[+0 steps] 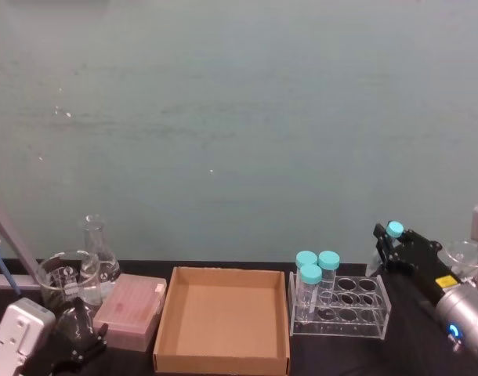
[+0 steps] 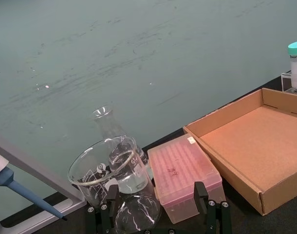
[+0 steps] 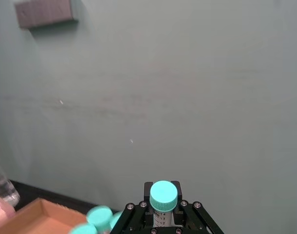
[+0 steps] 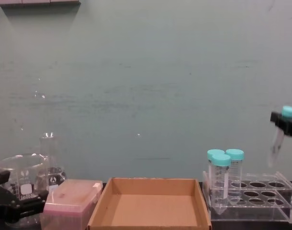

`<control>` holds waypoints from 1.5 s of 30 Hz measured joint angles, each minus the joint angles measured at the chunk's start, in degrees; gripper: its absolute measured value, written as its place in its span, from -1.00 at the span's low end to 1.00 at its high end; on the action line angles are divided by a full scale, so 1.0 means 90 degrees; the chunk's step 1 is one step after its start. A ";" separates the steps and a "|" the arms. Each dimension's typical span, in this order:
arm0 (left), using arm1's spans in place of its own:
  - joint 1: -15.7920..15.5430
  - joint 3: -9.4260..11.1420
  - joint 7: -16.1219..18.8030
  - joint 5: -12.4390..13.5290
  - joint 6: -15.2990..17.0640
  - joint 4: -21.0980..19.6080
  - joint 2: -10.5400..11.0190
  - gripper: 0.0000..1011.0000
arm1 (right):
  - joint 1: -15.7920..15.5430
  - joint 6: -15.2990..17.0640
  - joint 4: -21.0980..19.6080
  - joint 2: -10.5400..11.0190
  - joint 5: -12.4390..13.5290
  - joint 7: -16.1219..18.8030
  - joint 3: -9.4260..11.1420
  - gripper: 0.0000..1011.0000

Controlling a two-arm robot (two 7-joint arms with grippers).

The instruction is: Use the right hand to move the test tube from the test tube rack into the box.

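The test tube (image 4: 278, 137) is off the test tube rack (image 4: 261, 197) and held in the air at the right edge of the chest view. Its teal cap is uppermost, and its clear body slants down and to the left. The pointed tip hangs above the rack's right end, apart from the top plate. The right hand (image 4: 285, 120) is clenched on the tube just under the cap. In the right wrist view its black fingers (image 3: 140, 218) press in from both sides at the bottom centre of the frame. In the head view this tool (image 1: 392, 238) sits at the right, above and behind the rack (image 1: 356, 310).

Three wider tubes with larger teal caps (image 1: 311, 274) stand upright in the rack's left-hand holes. Just left of the rack lies the box (image 1: 223, 321), its floor bare brown cardboard. A pink translucent box (image 1: 129, 310) sits beside it further left, then a glass beaker (image 1: 61, 279) and a conical flask (image 1: 98, 252). All of these rest on the black counter (image 1: 302, 357).

The left tool (image 2: 158, 214) is parked low at the lower left. Its fingers are spread apart, and a rounded piece of clear glass (image 2: 135, 214) lies between them.
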 joint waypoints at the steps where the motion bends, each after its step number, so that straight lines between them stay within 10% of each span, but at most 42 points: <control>1: 0.0000 0.0000 0.0000 0.0000 0.0000 0.0000 0.0000 0.98 | -0.0001 0.0015 -0.0054 0.0003 0.0015 0.0025 0.0015 -0.58; 10: -0.0001 0.0000 0.0000 0.0000 0.0000 0.0000 0.0000 0.98 | 0.0152 0.0110 -0.0578 -0.0036 0.0021 0.0396 0.0057 -0.58; 22: -0.0001 0.0000 0.0000 0.0000 0.0000 0.0000 0.0000 0.98 | 0.0878 0.0329 -0.0351 -0.0660 -0.0270 0.0830 -0.0603 -0.58; 35: -0.0001 0.0000 0.0000 0.0000 0.0000 0.0000 0.0000 0.98 | 0.1683 0.0475 0.1312 -0.1590 -0.0748 0.0884 -0.1412 -0.58; 45: 0.0000 0.0000 0.0000 -0.0001 0.0000 0.0000 0.0000 0.98 | 0.1901 0.0327 0.1994 -0.1857 -0.0912 0.0811 -0.1469 -0.58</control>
